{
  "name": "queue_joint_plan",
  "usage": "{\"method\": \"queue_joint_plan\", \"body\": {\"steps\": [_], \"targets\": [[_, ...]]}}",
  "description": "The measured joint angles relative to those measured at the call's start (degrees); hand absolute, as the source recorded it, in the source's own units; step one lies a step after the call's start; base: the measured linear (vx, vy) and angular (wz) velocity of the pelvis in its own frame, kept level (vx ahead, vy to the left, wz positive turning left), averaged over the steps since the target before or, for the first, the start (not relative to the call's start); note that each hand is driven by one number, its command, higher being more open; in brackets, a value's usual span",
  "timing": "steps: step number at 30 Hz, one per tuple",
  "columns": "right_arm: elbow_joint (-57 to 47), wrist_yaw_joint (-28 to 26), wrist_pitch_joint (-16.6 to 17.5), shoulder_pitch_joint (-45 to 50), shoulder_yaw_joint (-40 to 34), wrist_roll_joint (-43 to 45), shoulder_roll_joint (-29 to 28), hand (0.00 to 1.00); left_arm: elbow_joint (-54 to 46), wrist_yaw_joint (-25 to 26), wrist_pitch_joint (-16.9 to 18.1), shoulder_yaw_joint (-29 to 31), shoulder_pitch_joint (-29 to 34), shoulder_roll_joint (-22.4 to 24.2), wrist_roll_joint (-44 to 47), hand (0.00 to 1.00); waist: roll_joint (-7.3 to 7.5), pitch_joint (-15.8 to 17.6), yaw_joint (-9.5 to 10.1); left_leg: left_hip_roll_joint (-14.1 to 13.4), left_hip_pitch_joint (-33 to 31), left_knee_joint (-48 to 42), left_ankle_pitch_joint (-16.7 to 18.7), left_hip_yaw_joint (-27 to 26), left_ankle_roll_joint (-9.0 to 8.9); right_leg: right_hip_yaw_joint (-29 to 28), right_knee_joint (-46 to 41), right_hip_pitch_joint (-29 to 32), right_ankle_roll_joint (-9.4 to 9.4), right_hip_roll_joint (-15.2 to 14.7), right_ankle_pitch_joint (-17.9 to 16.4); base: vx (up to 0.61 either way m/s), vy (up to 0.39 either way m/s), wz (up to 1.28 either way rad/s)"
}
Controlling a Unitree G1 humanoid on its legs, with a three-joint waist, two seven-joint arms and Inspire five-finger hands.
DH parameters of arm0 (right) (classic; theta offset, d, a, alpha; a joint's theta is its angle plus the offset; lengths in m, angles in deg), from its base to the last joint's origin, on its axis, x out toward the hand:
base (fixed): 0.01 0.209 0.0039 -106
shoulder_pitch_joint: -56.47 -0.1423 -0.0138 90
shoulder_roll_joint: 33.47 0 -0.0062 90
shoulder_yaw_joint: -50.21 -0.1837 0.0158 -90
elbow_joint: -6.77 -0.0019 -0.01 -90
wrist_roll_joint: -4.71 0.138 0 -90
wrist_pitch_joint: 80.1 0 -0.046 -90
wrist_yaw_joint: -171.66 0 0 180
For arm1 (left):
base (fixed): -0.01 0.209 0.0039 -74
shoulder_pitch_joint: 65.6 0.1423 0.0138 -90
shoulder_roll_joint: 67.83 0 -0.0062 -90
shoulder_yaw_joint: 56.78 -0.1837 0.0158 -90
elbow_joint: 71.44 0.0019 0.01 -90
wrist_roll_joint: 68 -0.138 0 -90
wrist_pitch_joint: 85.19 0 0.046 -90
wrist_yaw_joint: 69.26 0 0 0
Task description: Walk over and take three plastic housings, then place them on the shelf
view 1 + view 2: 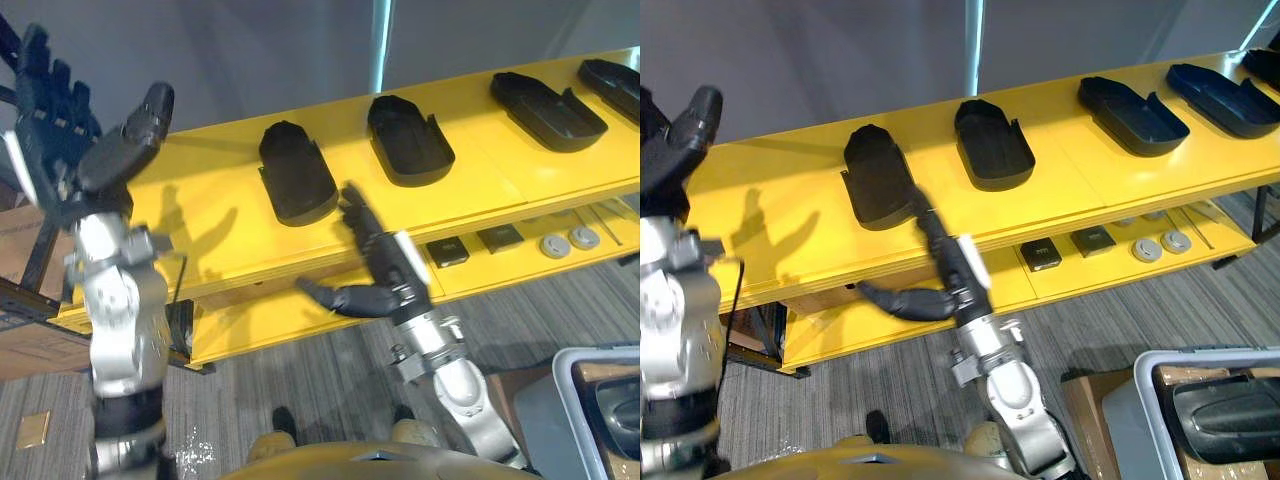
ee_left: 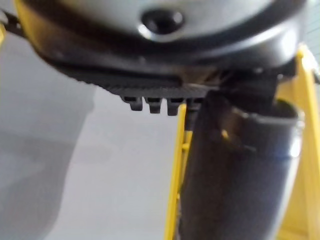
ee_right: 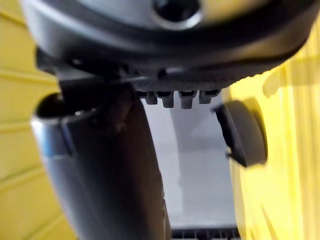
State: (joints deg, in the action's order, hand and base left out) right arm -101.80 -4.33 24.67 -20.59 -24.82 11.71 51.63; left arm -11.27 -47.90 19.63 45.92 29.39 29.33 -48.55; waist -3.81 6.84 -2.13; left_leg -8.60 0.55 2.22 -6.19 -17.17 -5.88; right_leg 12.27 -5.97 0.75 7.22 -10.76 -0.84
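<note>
Left eye view: four housings (image 1: 410, 140) sit in a row on the yellow shelf (image 1: 200, 220); my left hand (image 1: 50, 140) is up, fingers spread, empty. Right eye view: my right hand (image 1: 960, 270) (flat, thumb out) hangs just before the leftmost housing (image 1: 878, 180).

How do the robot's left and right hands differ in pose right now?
Height: the left hand is raised above the yellow shelf's left end; the right hand sits lower, at its front edge.
Aim: the left hand's fingers spread upward; the right hand's fingers point at the leftmost black plastic housing, contact unclear.
Shared: both open, holding nothing.
</note>
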Motion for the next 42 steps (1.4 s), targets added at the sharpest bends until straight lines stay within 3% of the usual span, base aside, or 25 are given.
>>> {"method": "queue_joint_plan", "body": {"steps": [4, 6, 14, 21, 29, 42], "targets": [[4.36, 4.68, -0.53, -3.19, -6.59, -2.04, -0.71, 1.0, 0.08, 0.43, 0.55, -1.67, 9.94, 4.91, -2.34, 1.0, 0.08, -0.51, 0.76, -0.02, -0.45, 0.05, 0.43, 1.82, -0.22, 1.23, 1.22, -1.03, -0.27, 0.24, -0.18, -0.05, -0.007, 0.2], [7.34, 6.03, -0.8, -4.55, -7.7, -2.36, -0.67, 1.0, 0.1, 0.36, 0.58, -2.68, 11.38, 5.6, -2.36, 1.0, 0.46, -0.57, 1.65, 0.05, -1.54, 0.02, 0.08, 3.47, -0.37, 2.03, 1.36, -0.82, -0.3, 0.41, -0.14, -0.05, -0.007, 0.26], [14.93, 4.86, -3.34, -11.12, -8.39, 1.23, -0.79, 1.0, 1.01, 0.26, 1.38, -2.65, 11.37, 5.81, -4.46, 1.0, 1.35, 0.34, 3.51, 0.25, -3.01, 0.06, -1.17, 6.13, -0.17, 4.05, 3.29, -1.92, -0.07, 0.95, 1.25, 0.01, -0.006, 0.15], [19.35, 2.31, -4.13, -15.23, -9.23, 2.47, -2.23, 1.0, 3.91, -5.66, 1.4, -1.17, 11.28, 6.81, -3.56, 1.0, 3.13, 2.71, 3.99, 0.48, -3.04, 0.07, -1.17, 6.8, -0.15, 4.72, 3.27, -2.33, -0.27, 0.82, 1.11, 0.02, 0.0, 0.05], [23.96, 0.74, -5.73, -23.13, -11.47, 2.59, -1.82, 1.0, 3.94, -13.8, -0.01, -5.31, 10.04, 6.71, 1.08, 1.0, 2.01, 6.47, 3.7, 0.5, -3.9, 0.02, -1.32, 6.93, 0.0, 4.75, 3.03, -1.4, -0.65, 0.76, 0.84, 0.0, 0.0, 0.0], [26.8, -4.88, -5.55, -32.38, -12.29, 5.15, 0.51, 1.0, 5.49, -15.79, -2.66, -8.17, 5.68, 6.45, 3.03, 1.0, 1.36, 10.79, 3.43, 0.78, -5.13, -0.04, -1.67, 7.82, 0.29, 4.73, 1.97, 0.24, -0.74, 0.53, 0.72, 0.0, 0.0, 0.0]]}}
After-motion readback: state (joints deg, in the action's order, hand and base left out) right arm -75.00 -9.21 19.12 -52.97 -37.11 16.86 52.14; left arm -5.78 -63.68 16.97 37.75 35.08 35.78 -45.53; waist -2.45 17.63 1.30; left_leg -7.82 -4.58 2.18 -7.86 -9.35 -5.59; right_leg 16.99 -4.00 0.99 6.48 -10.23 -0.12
